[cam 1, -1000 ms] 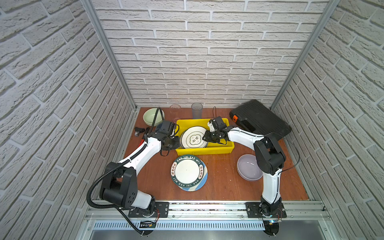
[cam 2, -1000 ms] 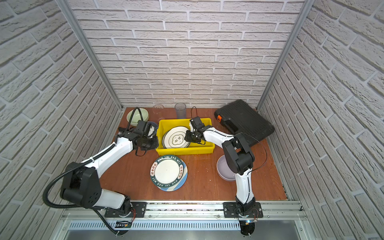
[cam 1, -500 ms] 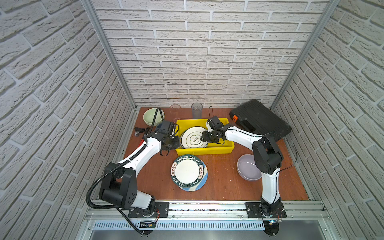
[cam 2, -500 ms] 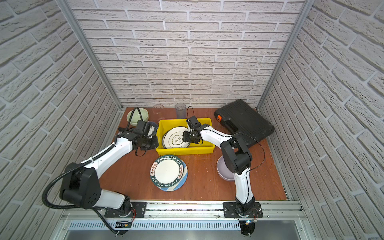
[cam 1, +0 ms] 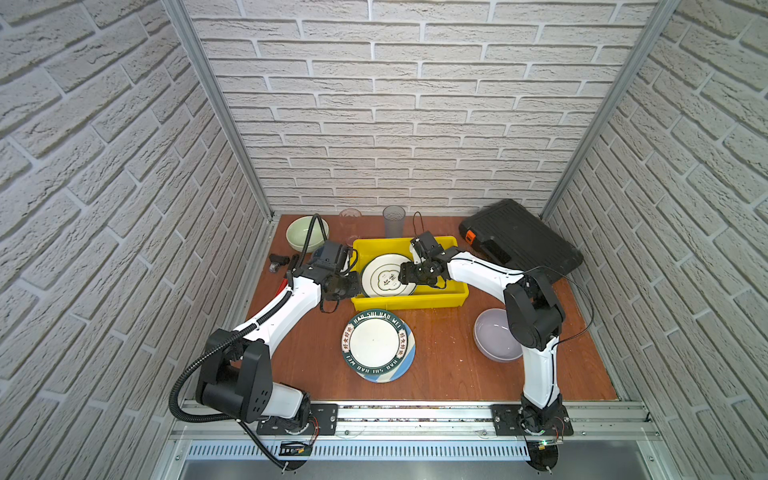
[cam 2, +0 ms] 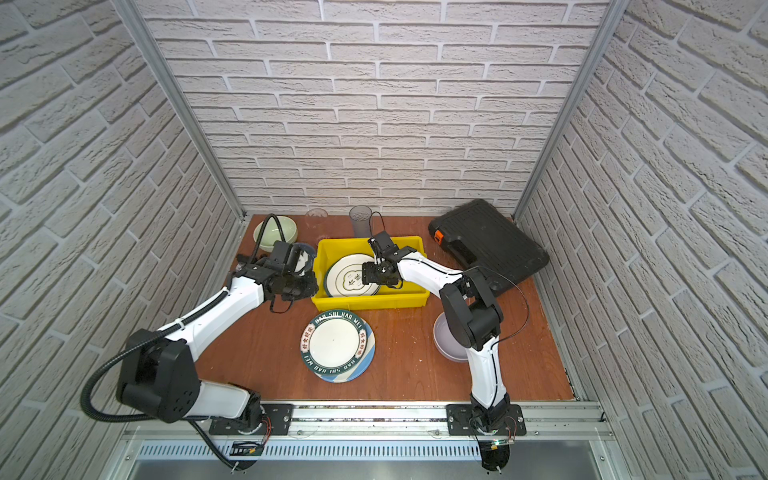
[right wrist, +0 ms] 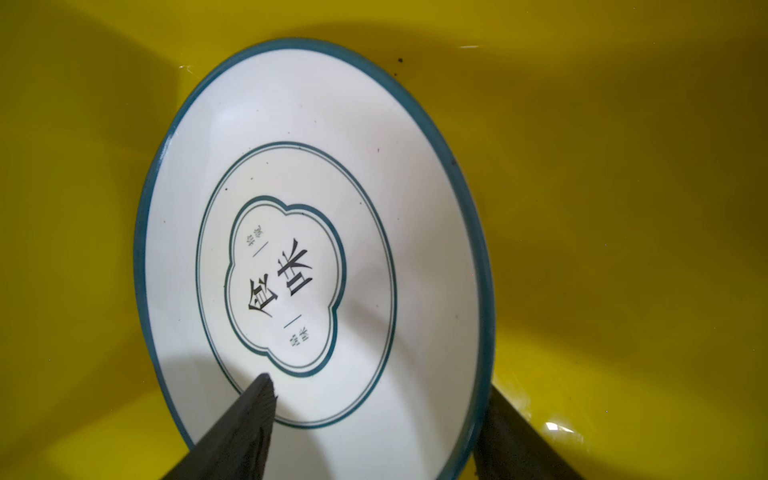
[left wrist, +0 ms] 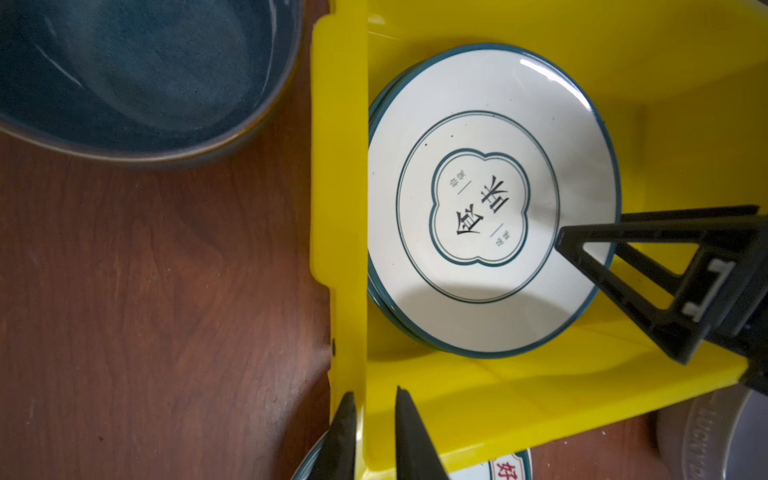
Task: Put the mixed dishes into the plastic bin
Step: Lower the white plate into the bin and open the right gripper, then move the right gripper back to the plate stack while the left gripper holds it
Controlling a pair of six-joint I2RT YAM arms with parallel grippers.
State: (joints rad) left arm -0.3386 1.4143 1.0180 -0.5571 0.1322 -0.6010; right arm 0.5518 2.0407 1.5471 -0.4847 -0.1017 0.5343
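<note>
Top views show us the bench [cam 1: 436,374] with the plastic bin [cam 1: 409,302] near its middle, toward the back. Inside the bin lies a teal-rimmed plate [cam 1: 380,276]. The lettered plate [cam 1: 376,343] sits just in front (outside the bin, atop a striped plate [cam 1: 407,366]). Our right tool [right wrist: 378,388] gapes wide astride the teal-rimmed plate's edge, gripping nothing. Our left tool [left wrist: 374,395], nearly closed, pinches the bin's wall near a corner.

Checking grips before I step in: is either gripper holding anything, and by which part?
Left gripper pinches the side wall of the yellow bin near a corner. Right gripper stands open astride the rim of the white plate, holding nothing.
</note>
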